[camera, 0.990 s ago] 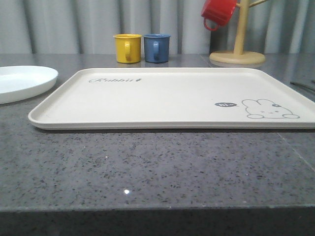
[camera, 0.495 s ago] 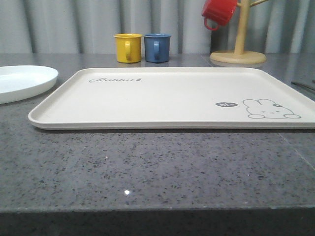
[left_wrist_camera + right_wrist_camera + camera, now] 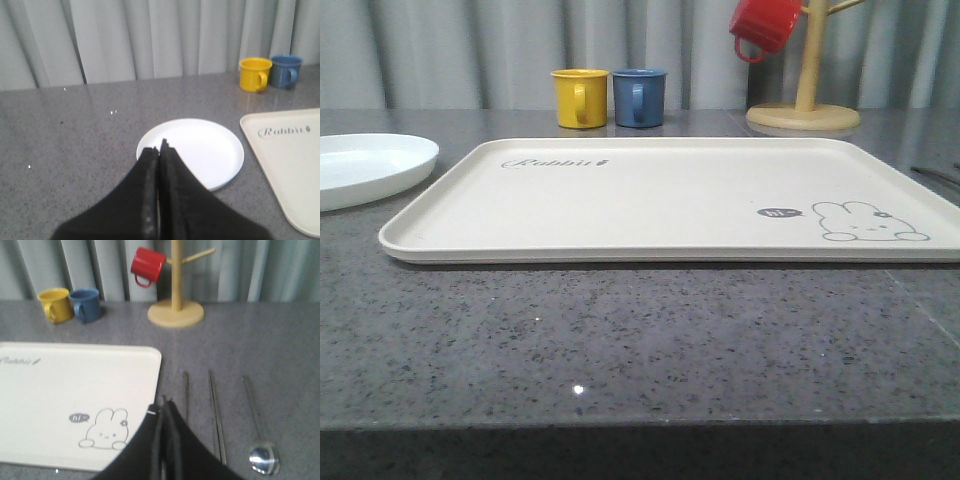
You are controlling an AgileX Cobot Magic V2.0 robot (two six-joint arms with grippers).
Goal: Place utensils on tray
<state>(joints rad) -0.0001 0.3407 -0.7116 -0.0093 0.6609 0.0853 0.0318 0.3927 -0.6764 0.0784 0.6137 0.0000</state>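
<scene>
The cream tray (image 3: 620, 250) with the rabbit drawing lies mid-table with nothing on it. To its left is the white plate (image 3: 365, 165). In the left wrist view my left gripper (image 3: 160, 148) is shut and empty, hanging above the near rim of the plate (image 3: 205, 145), with the tray corner (image 3: 295, 175) beside it. In the right wrist view my right gripper (image 3: 162, 402) is shut and empty over the tray's edge (image 3: 150, 370). Beside the tray on the counter lie a fork handle (image 3: 185, 392), steel chopsticks (image 3: 215, 410) and a spoon (image 3: 264, 458), all parallel.
A yellow mug (image 3: 579, 97) and a blue mug (image 3: 639, 96) stand behind the tray. A wooden mug tree (image 3: 805, 100) with a red mug (image 3: 765, 25) stands at the back right. Grey curtains close the back. The counter's front edge is near.
</scene>
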